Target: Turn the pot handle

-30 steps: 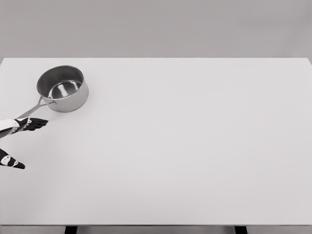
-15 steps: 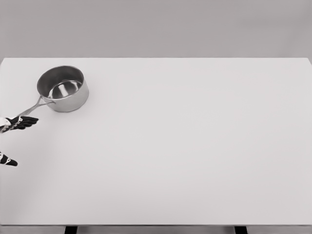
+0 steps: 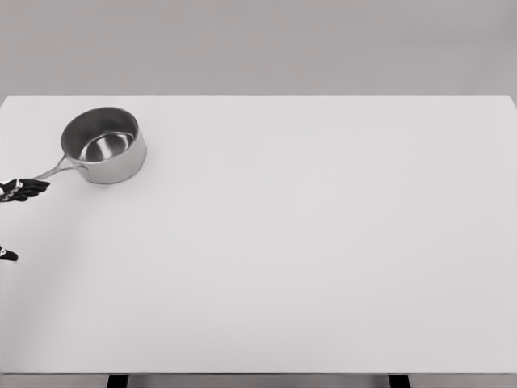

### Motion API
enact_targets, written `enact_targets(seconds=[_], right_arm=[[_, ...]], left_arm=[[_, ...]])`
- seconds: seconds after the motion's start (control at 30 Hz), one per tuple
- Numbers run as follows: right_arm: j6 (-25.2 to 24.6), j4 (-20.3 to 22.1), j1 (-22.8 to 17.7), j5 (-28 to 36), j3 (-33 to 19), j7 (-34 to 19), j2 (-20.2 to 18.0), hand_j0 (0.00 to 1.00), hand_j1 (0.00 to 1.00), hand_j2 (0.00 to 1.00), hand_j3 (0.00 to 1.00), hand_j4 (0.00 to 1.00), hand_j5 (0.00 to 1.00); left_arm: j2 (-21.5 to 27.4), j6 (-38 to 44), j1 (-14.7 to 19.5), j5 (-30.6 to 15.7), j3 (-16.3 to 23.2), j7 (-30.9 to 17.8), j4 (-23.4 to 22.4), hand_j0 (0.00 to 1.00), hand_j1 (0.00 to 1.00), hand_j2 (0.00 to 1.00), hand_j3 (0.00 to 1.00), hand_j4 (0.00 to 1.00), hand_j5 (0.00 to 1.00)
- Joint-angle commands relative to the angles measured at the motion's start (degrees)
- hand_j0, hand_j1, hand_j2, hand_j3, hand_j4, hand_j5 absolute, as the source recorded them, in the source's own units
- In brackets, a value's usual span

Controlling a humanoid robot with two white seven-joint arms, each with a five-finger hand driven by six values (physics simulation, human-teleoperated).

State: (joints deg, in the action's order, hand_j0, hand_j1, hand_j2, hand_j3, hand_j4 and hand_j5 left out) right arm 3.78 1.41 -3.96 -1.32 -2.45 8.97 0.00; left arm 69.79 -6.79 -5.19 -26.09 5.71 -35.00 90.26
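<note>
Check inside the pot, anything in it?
Nothing visible inside the pot: only bare shiny metal, inner wall and part of the floor. The near rim hides the front strip of the floor, so a small flat item there cannot be ruled out.

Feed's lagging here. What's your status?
Left hand at pot handle tip, grip unclear. Right arm out of view. Pot upright, far left of table.

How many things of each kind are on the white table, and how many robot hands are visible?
Shiny steel pot with a long handle: 1
Black-fingered left hand at the picture's left edge: 1
White table: 1
Total: 3
</note>
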Motion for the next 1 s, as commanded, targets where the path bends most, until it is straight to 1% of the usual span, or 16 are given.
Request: enact_targets(seconds=[0.0, 0.33, 0.5, 0.83, 0.97], right_arm=[[0.0, 0.0, 0.0, 0.0, -0.01, 0.0, 0.0, 1.0, 1.0, 1.0, 1.0, 1.0, 1.0], [0.0, 0.0, 0.0, 0.0, -0.01, 0.0, 0.0, 1.0, 1.0, 1.0, 1.0, 1.0, 1.0], [0.0, 0.0, 0.0, 0.0, -0.01, 0.0, 0.0, 1.0, 1.0, 1.0, 1.0, 1.0, 1.0], [0.0, 0.0, 0.0, 0.0, -0.01, 0.0, 0.0, 1.0, 1.0, 1.0, 1.0, 1.0, 1.0], [0.0, 0.0, 0.0, 0.0, -0.01, 0.0, 0.0, 1.0, 1.0, 1.0, 1.0, 1.0, 1.0]], left_arm=[[0.09, 0.02, 0.09, -0.27, 0.0, 0.0, -0.61, 1.0, 1.0, 1.0, 1.0, 1.0, 1.0], [0.09, 0.02, 1.58, -0.27, 0.09, 0.0, -1.49, 1.0, 1.0, 1.0, 1.0, 1.0, 1.0], [0.09, 0.02, 1.67, -0.27, 0.18, 0.0, -1.22, 1.0, 1.0, 1.0, 1.0, 1.0, 1.0], [-1.06, 0.02, 1.67, 0.96, 0.44, 0.0, -2.19, 1.0, 1.0, 1.0, 1.0, 1.0, 1.0], [-1.06, 0.02, 2.29, 0.96, 0.44, 0.0, -2.98, 1.0, 1.0, 1.0, 1.0, 1.0, 1.0]])
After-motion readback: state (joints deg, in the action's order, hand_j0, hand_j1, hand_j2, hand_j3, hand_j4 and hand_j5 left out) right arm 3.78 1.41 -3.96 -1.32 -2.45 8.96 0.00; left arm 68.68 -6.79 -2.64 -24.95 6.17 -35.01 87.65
